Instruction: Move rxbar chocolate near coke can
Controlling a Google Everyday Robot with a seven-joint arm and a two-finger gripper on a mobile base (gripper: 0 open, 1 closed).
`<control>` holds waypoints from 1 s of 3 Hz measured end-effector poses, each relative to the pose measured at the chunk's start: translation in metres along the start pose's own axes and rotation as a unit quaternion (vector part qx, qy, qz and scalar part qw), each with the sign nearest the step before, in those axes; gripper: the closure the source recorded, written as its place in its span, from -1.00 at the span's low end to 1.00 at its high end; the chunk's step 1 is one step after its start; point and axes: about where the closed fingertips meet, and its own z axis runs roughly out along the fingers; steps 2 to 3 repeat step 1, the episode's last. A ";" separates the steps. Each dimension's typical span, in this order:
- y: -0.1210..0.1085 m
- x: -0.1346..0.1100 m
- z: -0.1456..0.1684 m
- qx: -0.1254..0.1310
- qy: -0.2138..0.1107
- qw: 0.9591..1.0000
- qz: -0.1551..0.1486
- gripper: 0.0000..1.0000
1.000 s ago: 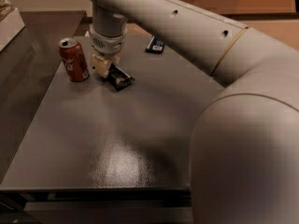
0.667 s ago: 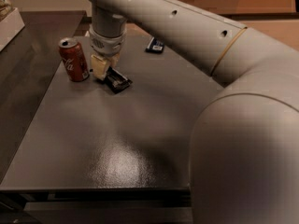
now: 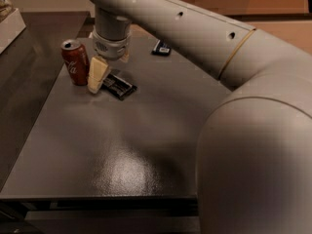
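The coke can (image 3: pixel 75 62), red with a silver top, stands upright at the table's far left. The rxbar chocolate (image 3: pixel 120 86), a flat black wrapper with pale print, lies flat on the table just right of the can, about a finger's width away. My gripper (image 3: pixel 104 81) points down between the can and the bar, over the bar's left end. One cream finger (image 3: pixel 96 74) shows beside the can; the other is mostly hidden behind the wrist. The jaws look spread and the bar rests on the table.
A dark blue wrapper with a white label (image 3: pixel 161 48) lies farther back on the table. My large arm (image 3: pixel 204 43) spans the right side of the view. A pale box edge (image 3: pixel 9 26) sits at the far left. The table's front edge (image 3: pixel 97 196) is near.
The visible finger has shifted left toward the can, away from the bar. The bar has settled flat on the table, and the can has stayed where it was.
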 end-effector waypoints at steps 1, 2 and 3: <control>0.000 0.000 0.000 0.000 0.000 1.000 0.000 -1.00; 0.000 0.000 0.000 0.000 0.000 1.000 0.000 -1.00; 0.000 0.000 0.000 0.000 0.000 1.000 0.000 -1.00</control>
